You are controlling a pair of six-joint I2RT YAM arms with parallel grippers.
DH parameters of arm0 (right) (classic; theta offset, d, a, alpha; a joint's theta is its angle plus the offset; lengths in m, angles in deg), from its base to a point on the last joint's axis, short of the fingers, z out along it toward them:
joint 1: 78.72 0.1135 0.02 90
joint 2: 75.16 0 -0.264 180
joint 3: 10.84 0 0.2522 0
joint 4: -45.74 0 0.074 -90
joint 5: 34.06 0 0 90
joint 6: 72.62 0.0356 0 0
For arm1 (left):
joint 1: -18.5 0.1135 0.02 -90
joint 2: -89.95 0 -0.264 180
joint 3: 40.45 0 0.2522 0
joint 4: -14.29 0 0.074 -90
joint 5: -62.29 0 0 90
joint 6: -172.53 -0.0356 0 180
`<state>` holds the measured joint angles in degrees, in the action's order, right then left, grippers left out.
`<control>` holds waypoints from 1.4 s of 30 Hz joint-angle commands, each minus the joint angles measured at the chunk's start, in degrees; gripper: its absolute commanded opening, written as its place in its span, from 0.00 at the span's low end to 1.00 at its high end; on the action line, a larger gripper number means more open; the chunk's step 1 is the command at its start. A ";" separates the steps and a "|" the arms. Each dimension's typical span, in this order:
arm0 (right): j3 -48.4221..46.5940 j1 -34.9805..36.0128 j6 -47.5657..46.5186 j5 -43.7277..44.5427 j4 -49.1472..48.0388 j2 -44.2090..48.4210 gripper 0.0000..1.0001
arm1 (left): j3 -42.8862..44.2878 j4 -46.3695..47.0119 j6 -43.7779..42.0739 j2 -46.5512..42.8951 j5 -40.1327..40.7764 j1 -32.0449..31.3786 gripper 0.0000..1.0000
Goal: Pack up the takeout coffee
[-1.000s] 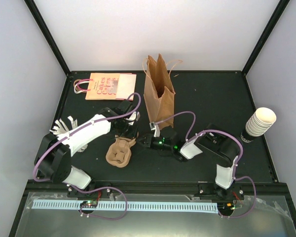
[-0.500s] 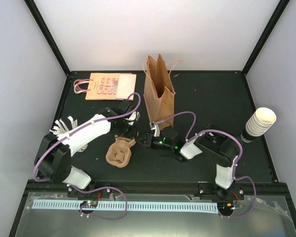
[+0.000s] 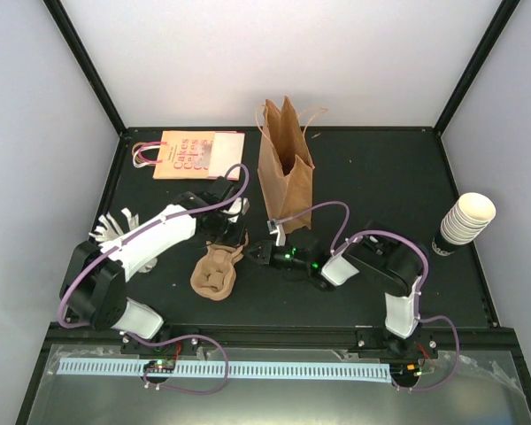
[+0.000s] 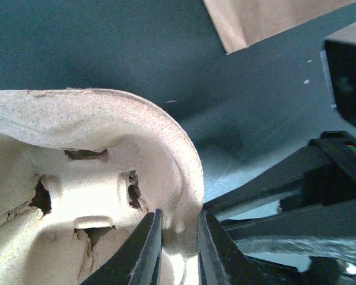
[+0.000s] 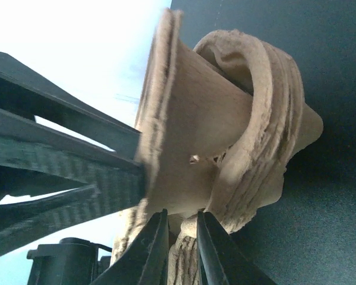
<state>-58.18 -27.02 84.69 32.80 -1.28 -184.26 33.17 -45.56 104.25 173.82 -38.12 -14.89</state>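
The takeout coffee is not in view in any frame. A stack of brown pulp cup trays (image 3: 214, 273) lies on the black table between the two arms. My left gripper (image 3: 233, 237) is shut on the rim of the top tray (image 4: 107, 178), its jaws pinching the curved edge. My right gripper (image 3: 253, 255) is shut on the stack's edge from the other side. In the right wrist view the nested trays (image 5: 249, 136) fan apart above the jaws. The brown paper bag (image 3: 285, 168) stands open and upright just behind both grippers.
A flat pink-and-orange paper bag (image 3: 190, 153) lies at the back left. A tilted stack of lidless cream cups (image 3: 467, 219) rests at the right edge, with a dark object at its base. White paper shreds (image 3: 113, 226) lie by the left arm.
The right gripper has closed a little tighter on the tray stack. The left wrist has shifted slightly away from the bag. The trays have barely moved.
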 commanded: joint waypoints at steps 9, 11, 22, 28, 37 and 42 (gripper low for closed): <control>-0.70 -0.05 0.53 -0.41 -4.23 -0.90 0.18 | -0.27 3.06 1.10 -2.52 -5.32 1.25 0.17; 0.31 -0.03 0.41 0.11 -4.88 -0.35 0.18 | -0.35 2.94 1.05 -2.57 -5.08 1.31 0.17; 2.59 0.56 0.10 0.81 -6.65 0.56 0.18 | -0.44 3.01 1.31 -3.01 -4.44 1.57 0.18; 2.49 1.75 -0.16 1.12 -7.08 0.40 0.19 | -0.44 3.03 1.45 -3.28 -4.57 1.71 0.18; 2.21 2.24 -0.15 1.25 -7.43 0.32 0.19 | -0.74 3.28 1.45 -3.39 -4.77 1.70 0.18; 2.21 2.30 -0.15 1.25 -7.53 0.34 0.19 | -0.79 3.33 1.47 -3.46 -4.96 1.74 0.18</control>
<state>-55.95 -25.08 85.39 32.87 -5.98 -184.77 32.41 -43.48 105.25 172.01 -42.01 -13.45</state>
